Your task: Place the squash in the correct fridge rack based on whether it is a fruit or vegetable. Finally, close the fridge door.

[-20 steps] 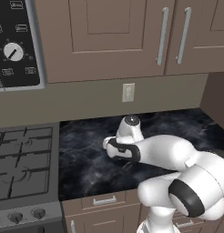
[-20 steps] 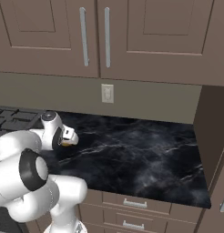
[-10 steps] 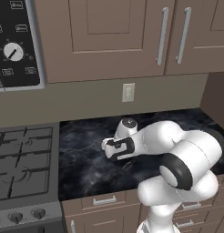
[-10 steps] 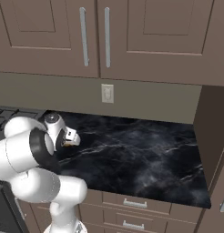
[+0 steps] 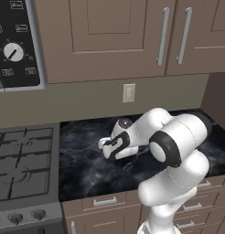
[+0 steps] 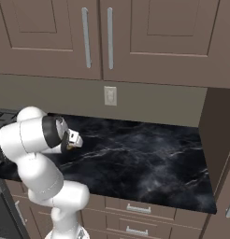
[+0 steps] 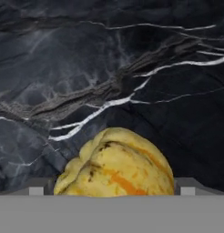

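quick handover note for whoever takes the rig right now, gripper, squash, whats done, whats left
Gripper: open, low over the black counter, holding nothing.
Squash: lying on the counter, right at the gripper's fingertips, between them in the hand view.
Done: gripper brought to the squash.
Left: close on it, lift, carry it to the right fridge rack, then shut the fridge door.

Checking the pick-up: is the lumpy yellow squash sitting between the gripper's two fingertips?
Yes, the lumpy yellow squash lies on the black marble counter between both fingertips.
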### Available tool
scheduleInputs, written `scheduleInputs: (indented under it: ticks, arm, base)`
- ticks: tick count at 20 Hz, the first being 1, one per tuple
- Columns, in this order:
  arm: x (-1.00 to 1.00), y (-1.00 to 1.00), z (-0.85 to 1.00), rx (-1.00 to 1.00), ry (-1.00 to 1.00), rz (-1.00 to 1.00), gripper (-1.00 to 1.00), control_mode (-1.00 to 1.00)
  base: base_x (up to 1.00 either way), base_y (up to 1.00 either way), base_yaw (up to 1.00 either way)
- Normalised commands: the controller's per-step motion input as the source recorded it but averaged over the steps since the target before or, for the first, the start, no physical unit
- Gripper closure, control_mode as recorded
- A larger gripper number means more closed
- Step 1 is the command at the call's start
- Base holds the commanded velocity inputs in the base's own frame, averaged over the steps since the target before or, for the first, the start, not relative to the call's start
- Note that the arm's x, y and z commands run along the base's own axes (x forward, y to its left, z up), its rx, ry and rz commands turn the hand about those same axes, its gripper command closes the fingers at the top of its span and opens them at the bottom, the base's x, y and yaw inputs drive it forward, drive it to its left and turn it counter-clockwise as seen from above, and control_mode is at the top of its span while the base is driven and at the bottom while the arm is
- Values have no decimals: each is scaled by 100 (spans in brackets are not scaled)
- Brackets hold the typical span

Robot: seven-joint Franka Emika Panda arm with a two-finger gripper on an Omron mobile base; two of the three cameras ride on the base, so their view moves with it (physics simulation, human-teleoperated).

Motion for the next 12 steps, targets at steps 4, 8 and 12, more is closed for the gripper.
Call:
scheduleInputs:
  ticks: [4,8,12]
  arm:
    - [15,8,-26,0,1,-2,100,-100]
    - [0,0,-29,0,4,-7,100,-100]
    - [0,0,-2,0,-1,-3,100,-100]
  base:
    - [0,0,0]
    - [0,0,0]
    - [0,0,0]
